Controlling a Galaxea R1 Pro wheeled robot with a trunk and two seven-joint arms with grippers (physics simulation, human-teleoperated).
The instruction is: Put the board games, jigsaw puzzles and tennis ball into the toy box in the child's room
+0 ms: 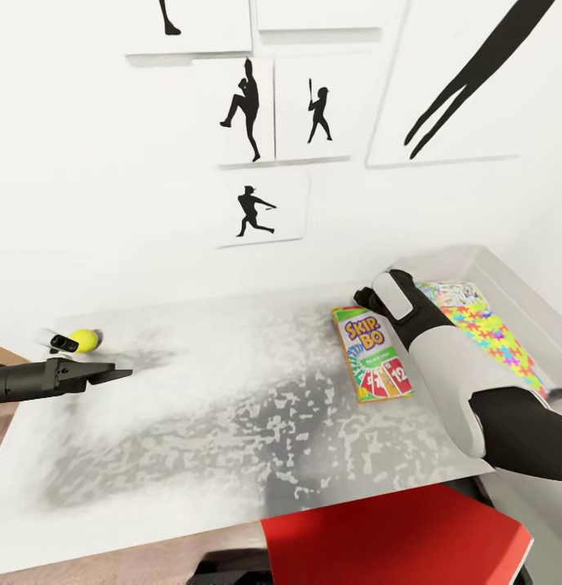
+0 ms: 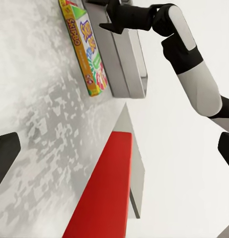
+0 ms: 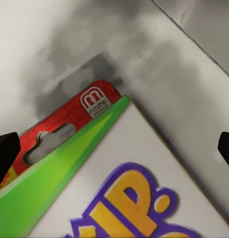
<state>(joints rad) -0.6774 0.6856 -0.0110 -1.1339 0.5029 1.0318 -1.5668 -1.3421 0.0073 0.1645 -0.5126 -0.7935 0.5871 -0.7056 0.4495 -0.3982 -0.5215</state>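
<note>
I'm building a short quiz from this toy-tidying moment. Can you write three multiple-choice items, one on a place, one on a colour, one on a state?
1. Where does the SKIP-BO box lie?
A. on the table, beside the toy box
B. inside the toy box
C. on the floor

2. What colour is the tennis ball?
A. red
B. yellow-green
C. blue

3. How is the right hand?
A. shut on the ball
B. shut on a puzzle
C. open above the SKIP-BO box

Answers: 1 A, it lies flat against the bin's outer wall. 2 B, seen near the left hand. 3 C, its fingertips stand far apart over the print.
</note>
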